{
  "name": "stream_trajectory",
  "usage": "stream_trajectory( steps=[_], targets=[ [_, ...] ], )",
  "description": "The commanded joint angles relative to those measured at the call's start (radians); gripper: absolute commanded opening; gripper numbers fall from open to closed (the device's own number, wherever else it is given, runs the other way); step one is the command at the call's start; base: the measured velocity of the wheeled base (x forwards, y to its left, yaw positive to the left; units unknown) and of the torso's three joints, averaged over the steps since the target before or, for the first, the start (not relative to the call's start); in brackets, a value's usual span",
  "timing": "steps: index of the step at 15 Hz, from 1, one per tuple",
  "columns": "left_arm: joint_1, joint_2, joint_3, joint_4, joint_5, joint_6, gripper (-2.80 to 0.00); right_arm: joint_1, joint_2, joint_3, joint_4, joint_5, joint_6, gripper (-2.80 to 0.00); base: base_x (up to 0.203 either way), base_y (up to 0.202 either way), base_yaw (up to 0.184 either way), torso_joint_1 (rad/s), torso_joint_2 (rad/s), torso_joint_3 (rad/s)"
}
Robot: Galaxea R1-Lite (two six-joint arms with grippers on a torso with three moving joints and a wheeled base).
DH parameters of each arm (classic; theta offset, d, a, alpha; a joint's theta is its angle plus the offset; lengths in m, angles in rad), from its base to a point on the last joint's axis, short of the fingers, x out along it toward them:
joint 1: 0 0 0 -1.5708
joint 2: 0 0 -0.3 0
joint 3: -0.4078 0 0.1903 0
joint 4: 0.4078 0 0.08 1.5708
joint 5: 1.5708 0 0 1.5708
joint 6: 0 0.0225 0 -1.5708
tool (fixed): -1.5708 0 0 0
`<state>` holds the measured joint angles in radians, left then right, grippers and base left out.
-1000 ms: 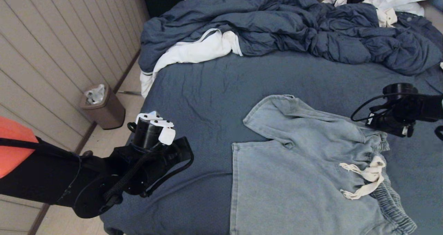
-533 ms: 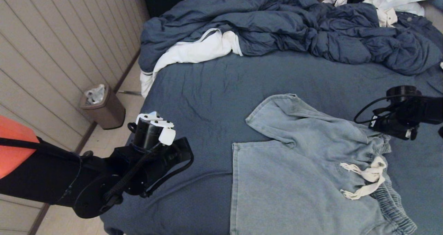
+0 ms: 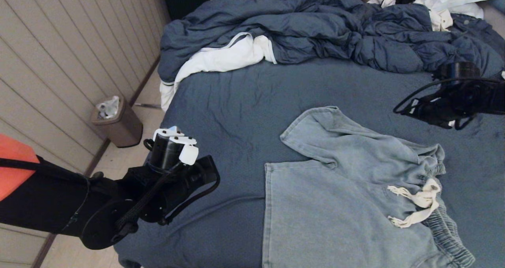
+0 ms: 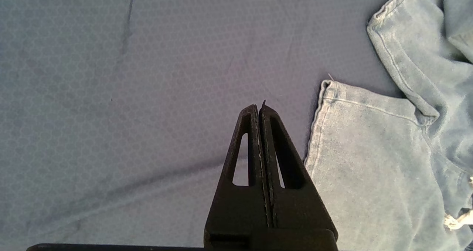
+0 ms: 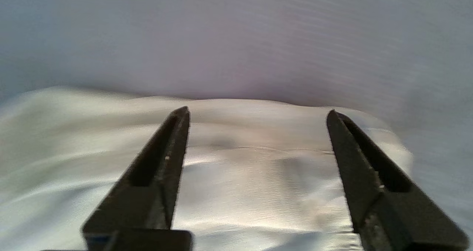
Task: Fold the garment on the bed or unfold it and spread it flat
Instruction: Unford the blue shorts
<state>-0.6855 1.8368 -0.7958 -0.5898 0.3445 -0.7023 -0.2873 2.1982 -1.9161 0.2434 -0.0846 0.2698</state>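
Denim-look shorts point(image 3: 355, 189) are spread over the near right part of the bed point(image 3: 244, 102), the far leg rumpled beside the other and the cream drawstring point(image 3: 418, 203) lying near the ribbed waistband. Above the sheet beyond the waistband end, clear of the cloth, the right gripper point(image 5: 258, 112) is held with jaws spread wide (pale fabric is seen beneath them in the wrist view). The left gripper point(image 4: 259, 108) is parked beside the left hem, jaws pressed together on nothing.
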Motion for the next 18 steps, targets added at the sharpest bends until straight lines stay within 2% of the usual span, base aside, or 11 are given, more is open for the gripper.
stream_trajectory(
  steps=[1,4,5,7,9,15,18],
  targets=[
    [0.000,-0.010,0.001,-0.004,0.004,-0.005,-2.80,0.102,-0.028,-0.028,-0.001,-0.012,-0.004,-2.80,0.000,0.000,0.000,0.000,0.00,0.000],
    [0.000,-0.018,0.011,-0.006,0.007,-0.005,-2.80,0.255,0.044,-0.037,-0.019,-0.055,-0.083,-2.80,0.000,0.000,0.000,0.000,0.00,0.000],
    [0.000,-0.028,0.018,-0.016,0.008,-0.005,-2.80,0.303,0.085,-0.037,-0.076,-0.090,-0.109,-2.80,0.000,0.000,0.000,0.000,0.00,0.000],
    [-0.001,-0.031,0.029,-0.030,0.011,-0.003,-2.80,0.366,0.156,-0.038,-0.176,-0.166,-0.152,-2.80,0.000,0.000,0.000,0.000,0.00,0.000],
    [-0.001,-0.030,0.030,-0.039,0.028,-0.002,-2.80,0.413,0.189,-0.038,-0.187,-0.215,-0.171,-2.80,0.000,0.000,0.000,0.000,0.00,0.000],
    [0.000,-0.022,0.036,-0.041,0.028,-0.002,-2.80,0.410,0.153,-0.026,-0.250,-0.265,-0.164,-2.80,0.000,0.000,0.000,0.000,0.00,0.000],
    [0.000,-0.019,0.035,-0.041,0.028,-0.002,-2.80,0.409,0.076,0.044,-0.249,-0.264,-0.153,-2.80,0.000,0.000,0.000,0.000,0.00,0.000]
  ],
)
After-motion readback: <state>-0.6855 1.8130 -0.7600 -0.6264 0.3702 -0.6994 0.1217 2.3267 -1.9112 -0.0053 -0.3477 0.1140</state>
